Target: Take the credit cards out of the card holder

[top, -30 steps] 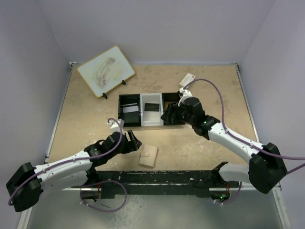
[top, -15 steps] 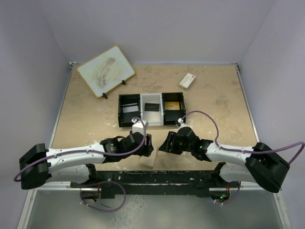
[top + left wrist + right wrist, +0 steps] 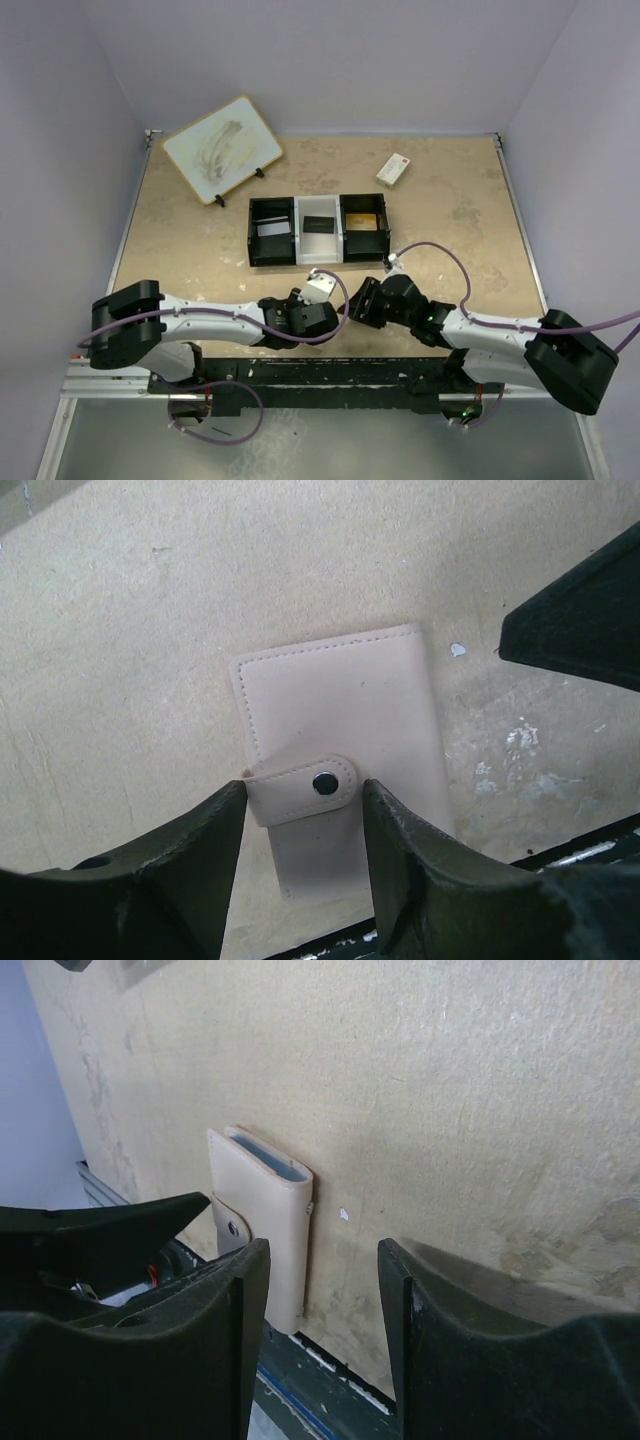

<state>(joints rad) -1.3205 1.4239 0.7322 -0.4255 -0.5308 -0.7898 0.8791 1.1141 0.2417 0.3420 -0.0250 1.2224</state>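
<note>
The tan card holder (image 3: 340, 710) lies flat and closed near the table's front edge, its snap tab (image 3: 305, 785) fastened. In the right wrist view the card holder (image 3: 265, 1225) shows a pale blue lining at its far end. Any credit cards inside it are hidden. My left gripper (image 3: 303, 785) is open just over it, with a fingertip close by each end of the tab. From above, the left gripper (image 3: 318, 318) covers the holder. My right gripper (image 3: 322, 1250) is open and empty just right of the holder, low over the table, facing the left gripper from the right (image 3: 362, 303).
A black-and-white three-compartment tray (image 3: 296, 232) stands mid-table with a card in each compartment. A white box with a red mark (image 3: 393, 169) lies at the back right. A framed board (image 3: 222, 148) leans on a stand at the back left. A black rail (image 3: 320, 372) runs along the front edge.
The left arm has swung right and come over the card holder. The right arm has pulled back from the tray to the holder's right side. Both grippers' jaws have narrowed.
</note>
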